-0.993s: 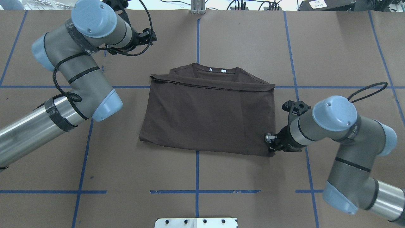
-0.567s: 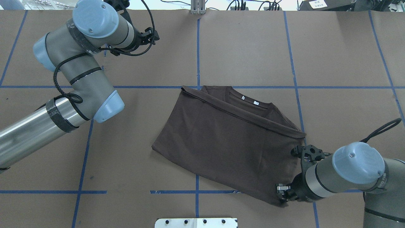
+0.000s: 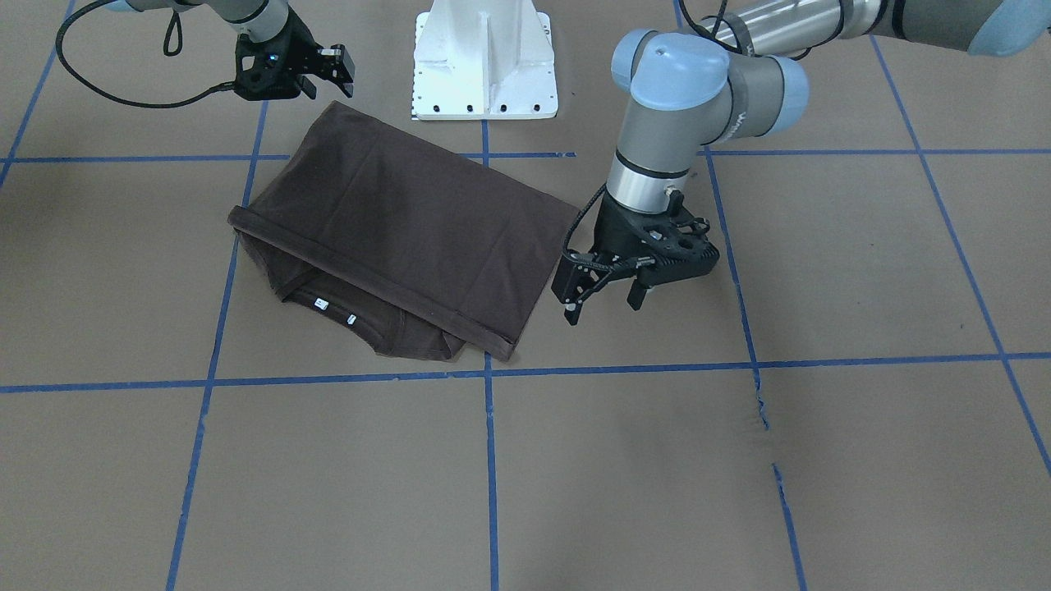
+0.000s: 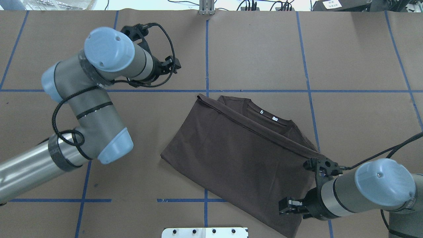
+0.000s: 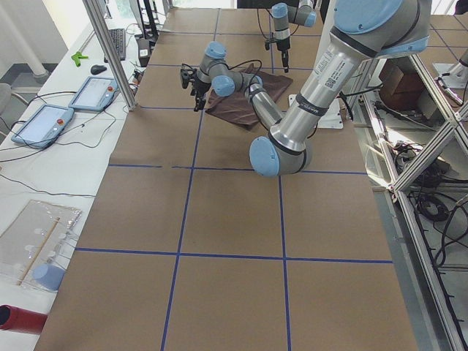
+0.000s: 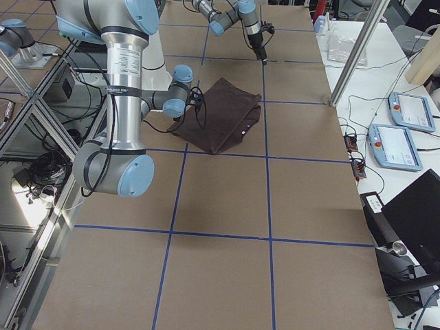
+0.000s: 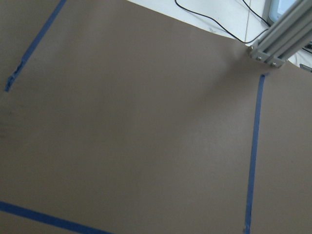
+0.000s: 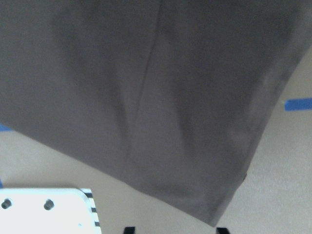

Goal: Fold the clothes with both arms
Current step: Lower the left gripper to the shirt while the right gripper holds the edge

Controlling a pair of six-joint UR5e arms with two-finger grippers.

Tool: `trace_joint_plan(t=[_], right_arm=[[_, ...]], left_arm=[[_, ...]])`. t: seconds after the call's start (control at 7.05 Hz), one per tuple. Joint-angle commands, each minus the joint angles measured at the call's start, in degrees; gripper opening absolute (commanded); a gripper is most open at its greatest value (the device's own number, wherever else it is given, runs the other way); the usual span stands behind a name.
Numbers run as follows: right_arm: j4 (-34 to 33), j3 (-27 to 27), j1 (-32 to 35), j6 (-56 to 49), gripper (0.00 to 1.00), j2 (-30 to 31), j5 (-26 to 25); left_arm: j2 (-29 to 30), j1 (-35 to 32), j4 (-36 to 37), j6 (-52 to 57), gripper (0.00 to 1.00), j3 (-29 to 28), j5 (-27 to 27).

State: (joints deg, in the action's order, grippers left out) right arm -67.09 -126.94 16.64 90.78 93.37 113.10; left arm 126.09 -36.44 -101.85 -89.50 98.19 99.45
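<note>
On the table (image 4: 357, 59): one dark brown T-shirt (image 4: 238, 158), folded, lying flat and askew near the middle.
Collar (image 4: 256, 105): turned to the far side, white tags (image 4: 267, 115) showing.
Right gripper (image 3: 324, 75): fingers spread wide, empty, at the shirt's corner nearest the robot; cannot tell whether it touches.
Left gripper (image 3: 603, 304): fingers spread wide, empty, just beside the shirt's left edge, not touching it.
</note>
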Motion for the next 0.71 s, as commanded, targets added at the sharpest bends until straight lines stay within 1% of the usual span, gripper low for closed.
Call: trace_joint_plan(t=[0.0,0.14,0.28,0.57], right_arm=[[0.11,-0.94,8.03,-0.08,1.0,-2.74,0.28],[0.11,-0.59,10.85,-0.08,1.0,-5.72,0.63],[0.11,-0.33,11.74,-0.08,1.0,-7.14,0.45],[0.11,-0.24,12.1,-0.08,1.0,-7.51,0.28]], left_arm=[[-5.13,10.81,3.23,-13.72,0.95,6.91,-1.09],[-6.29,12.69,5.76,-15.25,0.93,8.24,-2.84],[-8.13,14.53,6.66,-16.48,0.93,9.21,-3.03],[-9.02,17.08,6.58,-18.42,0.92,8.43,-3.56]])
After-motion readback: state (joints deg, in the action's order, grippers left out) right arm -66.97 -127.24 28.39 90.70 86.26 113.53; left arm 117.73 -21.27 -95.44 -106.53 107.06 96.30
